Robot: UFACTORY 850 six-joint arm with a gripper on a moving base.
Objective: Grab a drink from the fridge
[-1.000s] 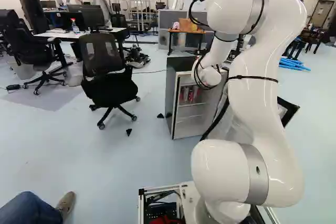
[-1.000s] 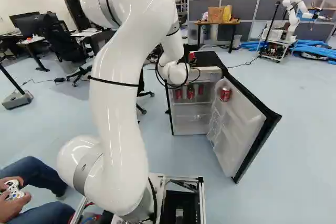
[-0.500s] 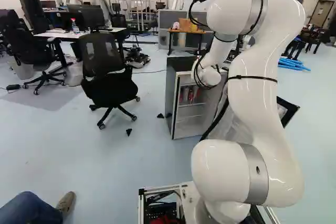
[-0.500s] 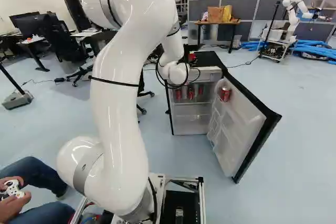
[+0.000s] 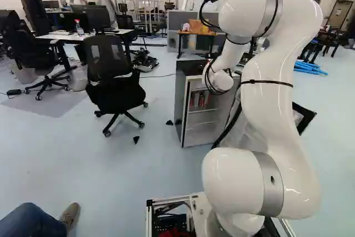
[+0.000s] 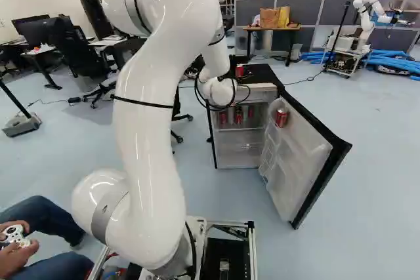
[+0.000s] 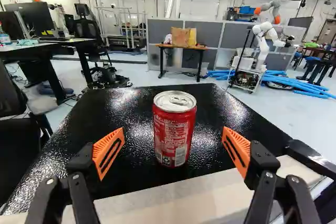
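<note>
In the right base view my gripper (image 6: 232, 64) shows only as a dark part behind the white wrist, over the fridge's top. The wrist view has the gripper (image 7: 173, 142) open, one orange-padded finger on each side of a red can (image 7: 175, 129), with gaps on both sides. The can stands upright on the fridge's black top (image 7: 113, 111). The fridge door (image 6: 305, 155) hangs wide open. Inside the fridge, more cans (image 6: 239, 116) stand on the upper shelf, and another red can (image 6: 281, 117) sits in the door.
An office chair (image 5: 113, 87) stands left of the fridge. Farther back are a small wooden table (image 7: 181, 48) with bags, grey partitions (image 7: 157, 30) and another robot (image 7: 264, 40) beside blue tubes. A person's hands (image 6: 16, 244) hold a controller near the base's left side.
My gripper has opened around the can on the fridge's top. The arm has shifted only slightly; base, fridge and door have stayed put.
</note>
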